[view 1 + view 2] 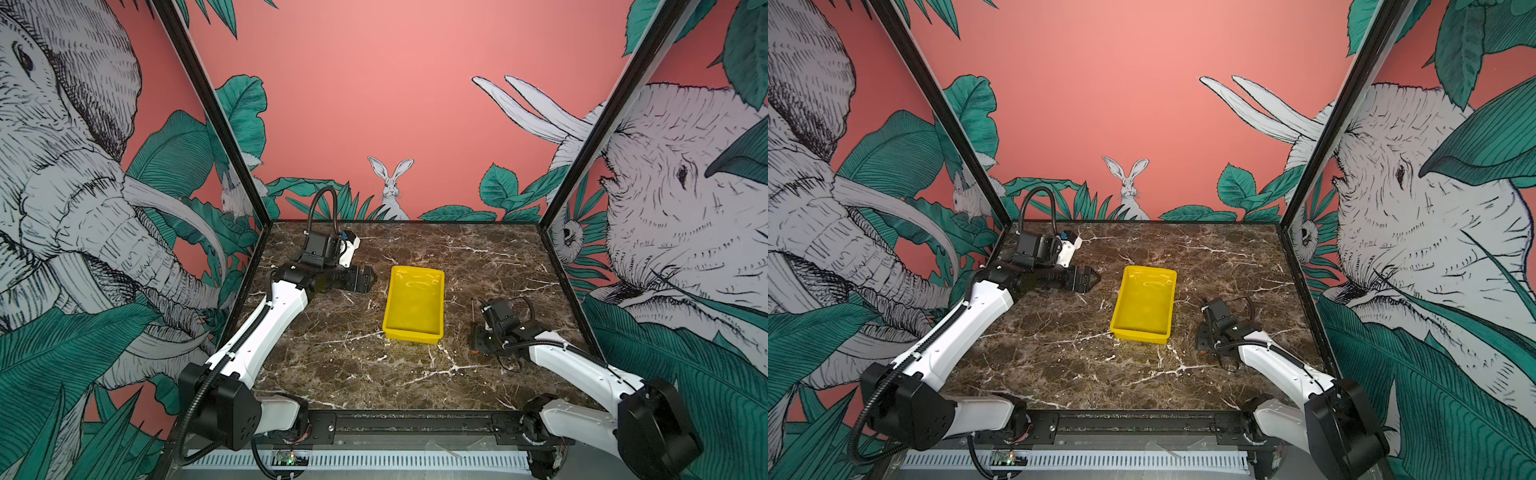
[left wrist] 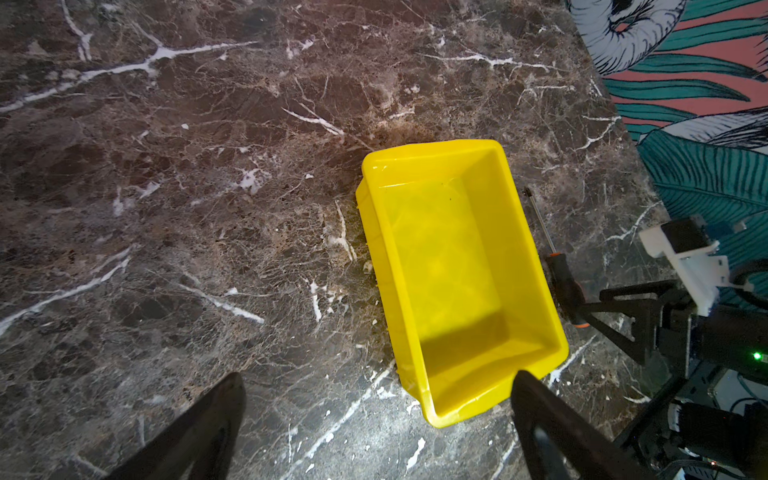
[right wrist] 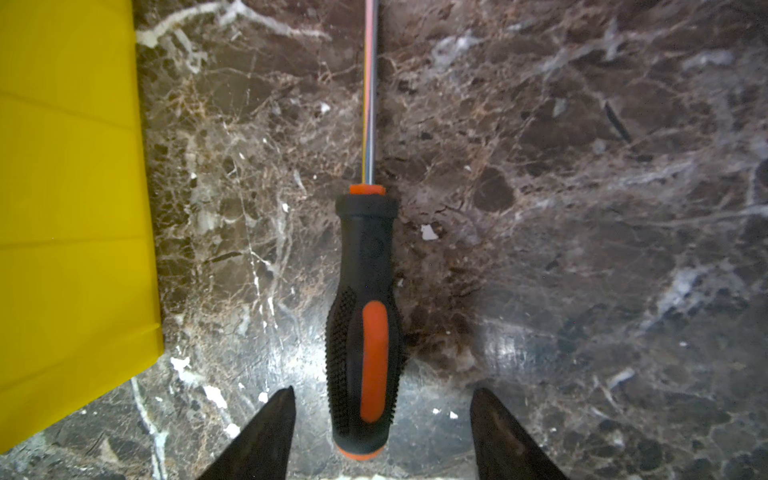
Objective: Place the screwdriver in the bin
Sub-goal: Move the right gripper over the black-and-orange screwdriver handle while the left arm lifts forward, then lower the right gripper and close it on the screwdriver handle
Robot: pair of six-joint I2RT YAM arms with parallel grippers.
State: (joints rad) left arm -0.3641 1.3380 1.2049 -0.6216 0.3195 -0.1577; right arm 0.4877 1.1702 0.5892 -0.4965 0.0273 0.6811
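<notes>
In both top views the bin (image 1: 413,303) (image 1: 1144,305) lies empty near the middle of the table (image 1: 332,365). The right gripper (image 1: 478,337) is low over the table on the right side of the bin, near the corner closest to the arm bases. From under it only the thin shaft of the screwdriver (image 1: 474,309) shows, running parallel to the bin's long side. The left gripper (image 1: 365,278) hovers on the left side of the bin, near its far corner. In the left wrist view its jaws are wide apart with nothing between them, and the screwdriver (image 2: 559,270) lies flat on the table just beside the bin's long wall, not touching it. In the right wrist view the right gripper (image 3: 382,392) has its jaws about half apart, one on each side of the thick rear part of the handle. There is a gap on both sides, so nothing is gripped yet. I think the risk is that the round handle rolls or turns if one finger reaches it first. Also, the grip is far at the rear, so the long shaft may tip down and its tip may catch on the bin's rim. The handle is black knobby rubber with an orange inlay, collar and end cap; the shaft is thin and shiny.
</notes>
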